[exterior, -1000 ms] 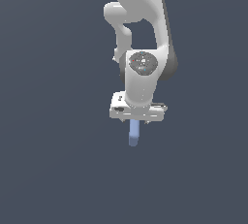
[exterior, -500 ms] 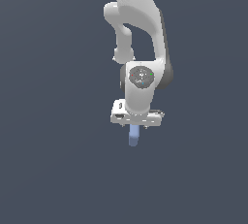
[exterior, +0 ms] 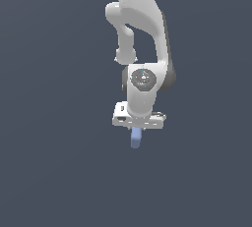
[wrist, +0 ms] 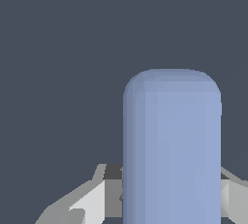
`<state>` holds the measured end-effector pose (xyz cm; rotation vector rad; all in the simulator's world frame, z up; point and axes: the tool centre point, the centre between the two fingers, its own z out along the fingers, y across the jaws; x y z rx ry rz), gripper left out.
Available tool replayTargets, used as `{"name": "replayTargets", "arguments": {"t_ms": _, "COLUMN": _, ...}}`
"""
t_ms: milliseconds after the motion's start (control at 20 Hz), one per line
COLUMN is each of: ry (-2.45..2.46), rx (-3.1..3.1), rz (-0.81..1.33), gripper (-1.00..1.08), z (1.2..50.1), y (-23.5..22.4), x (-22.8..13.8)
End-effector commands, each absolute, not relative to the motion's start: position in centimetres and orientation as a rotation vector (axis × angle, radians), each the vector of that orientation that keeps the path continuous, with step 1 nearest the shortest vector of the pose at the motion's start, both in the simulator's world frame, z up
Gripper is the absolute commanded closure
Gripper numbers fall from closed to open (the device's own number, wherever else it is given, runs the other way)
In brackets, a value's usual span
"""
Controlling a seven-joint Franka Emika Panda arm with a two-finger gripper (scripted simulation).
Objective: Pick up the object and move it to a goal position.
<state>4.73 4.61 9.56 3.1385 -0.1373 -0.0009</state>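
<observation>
My gripper (exterior: 136, 128) was closed on the object (exterior: 136, 138), a small periwinkle-blue block with rounded corners. My jaws pressed against its two long sides, holding it part-way along. The rest of the block lay flat, reaching out forward from my jaws, and was narrower than my white hand. In the wrist view the object (wrist: 172, 145) stood out directly ahead from between my jaws and filled much of the picture; one pale finger (wrist: 85, 201) showed beside it and a sliver of the other showed on its far side. Around my jaws I saw only plain dark grey-blue background, and nothing touched the block's free end.
</observation>
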Motion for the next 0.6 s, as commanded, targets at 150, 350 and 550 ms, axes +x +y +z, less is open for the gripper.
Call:
{"name": "replayTargets", "arguments": {"t_ms": 150, "ry": -0.137, "rx": 3.139, "rz": 0.000, "gripper": 1.08, "z": 9.6, "y": 4.6, "x": 4.8}}
{"name": "replayTargets", "arguments": {"t_ms": 350, "ry": -0.137, "rx": 3.139, "rz": -0.001, "gripper": 1.08, "z": 9.8, "y": 4.7, "x": 4.8}}
{"name": "replayTargets", "arguments": {"t_ms": 550, "ry": -0.137, "rx": 3.139, "rz": -0.001, "gripper": 1.08, "z": 11.1, "y": 5.2, "x": 5.0}}
